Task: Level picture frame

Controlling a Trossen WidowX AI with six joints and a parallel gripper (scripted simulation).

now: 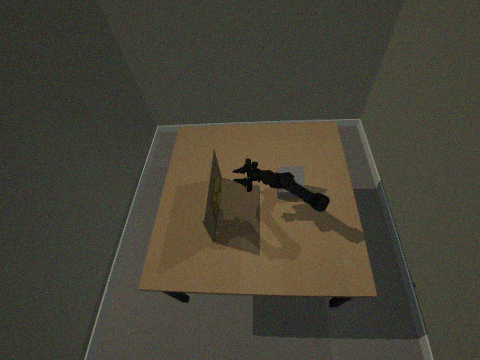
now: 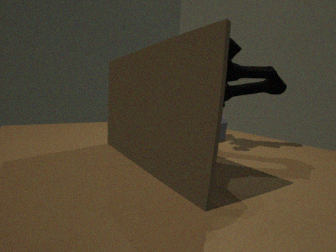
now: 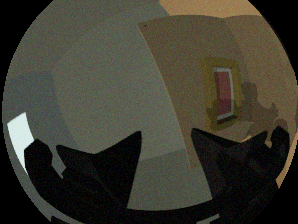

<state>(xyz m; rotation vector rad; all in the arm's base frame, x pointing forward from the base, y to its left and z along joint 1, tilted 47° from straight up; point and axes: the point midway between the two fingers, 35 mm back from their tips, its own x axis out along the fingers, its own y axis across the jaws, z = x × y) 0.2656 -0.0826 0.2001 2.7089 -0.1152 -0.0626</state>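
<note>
Though the picture frame (image 3: 222,94) hangs on the wall panel (image 1: 235,215) w/ its gold border and red centre visible in the wrist view, I can't tell from here whether it's level; it looks roughly upright, maybe a touch off. The tool (image 1: 243,174) sits well apart from it, near the panel's top edge, jaws about half open, gripping nothing. So this reads as the let-go-and-look stage. Left, prob.: judge the tilt; if crooked, re-grip, lift, shift a notch. The panel stands on the counter (image 1: 310,260); screw and strip hidden.
</note>
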